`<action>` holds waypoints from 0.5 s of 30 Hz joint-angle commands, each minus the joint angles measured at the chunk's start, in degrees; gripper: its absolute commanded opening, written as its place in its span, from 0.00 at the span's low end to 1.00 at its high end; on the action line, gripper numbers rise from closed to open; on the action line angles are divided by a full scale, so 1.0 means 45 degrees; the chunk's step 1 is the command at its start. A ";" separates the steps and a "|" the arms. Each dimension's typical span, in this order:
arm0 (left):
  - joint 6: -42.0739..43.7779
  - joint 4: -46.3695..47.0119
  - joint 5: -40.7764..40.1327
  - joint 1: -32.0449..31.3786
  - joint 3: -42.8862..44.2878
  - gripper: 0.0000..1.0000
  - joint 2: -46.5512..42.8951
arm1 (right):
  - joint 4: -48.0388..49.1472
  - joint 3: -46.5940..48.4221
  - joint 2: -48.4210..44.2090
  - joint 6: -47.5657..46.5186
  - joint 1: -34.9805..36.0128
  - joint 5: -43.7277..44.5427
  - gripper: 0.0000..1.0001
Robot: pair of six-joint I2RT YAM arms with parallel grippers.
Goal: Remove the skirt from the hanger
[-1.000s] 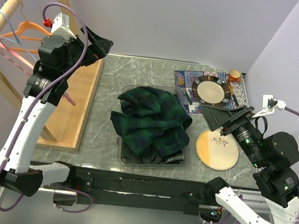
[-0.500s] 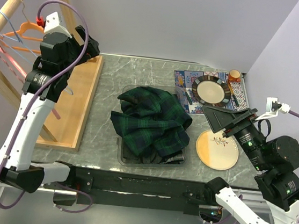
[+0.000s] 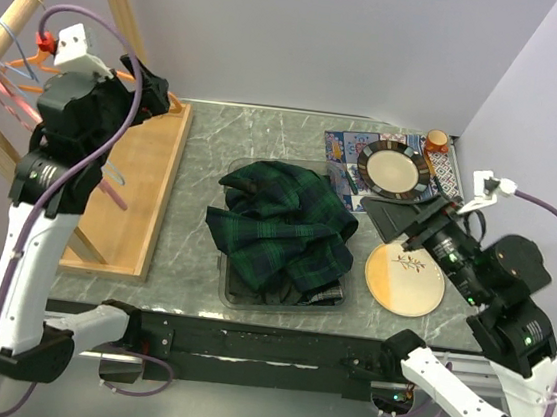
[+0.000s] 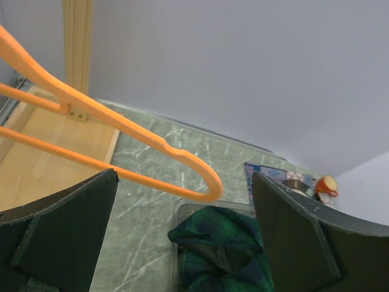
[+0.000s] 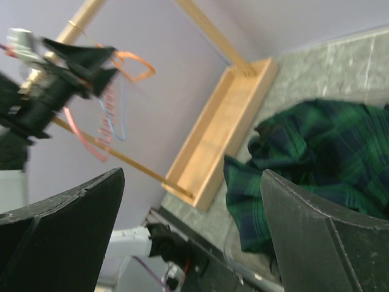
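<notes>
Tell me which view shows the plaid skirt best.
The top external view: the whole green plaid skirt shows, heaped in the clear bin. The right wrist view catches much of it, cut at the frame edge; the left wrist view shows only its top.

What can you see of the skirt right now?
The skirt is dark green and navy plaid cloth, crumpled in a loose heap with deep folds. It lies in a clear plastic bin at the middle of the table, spilling over the rim on the left side. It is off the hangers, and neither arm touches it.
</notes>
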 commanded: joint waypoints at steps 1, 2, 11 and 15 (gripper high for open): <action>0.0463 0.0502 0.1385 0.0007 0.0952 0.97 -0.0757 | -0.0926 0.0988 0.0888 0.0050 -0.0053 -0.0445 1.00; 0.0444 0.0541 0.1677 -0.0013 0.1108 0.97 -0.0835 | -0.1063 0.1087 0.0968 0.0108 -0.0053 -0.0385 1.00; 0.0211 0.1969 0.7651 0.0007 0.1206 0.97 -0.0742 | -0.1943 0.1440 0.1184 -0.0339 -0.0034 -0.0287 1.00; -0.0979 0.2977 0.9920 -0.0943 -0.0055 0.97 -0.0543 | -0.2059 0.1283 0.0658 -0.0438 -0.0034 0.0296 1.00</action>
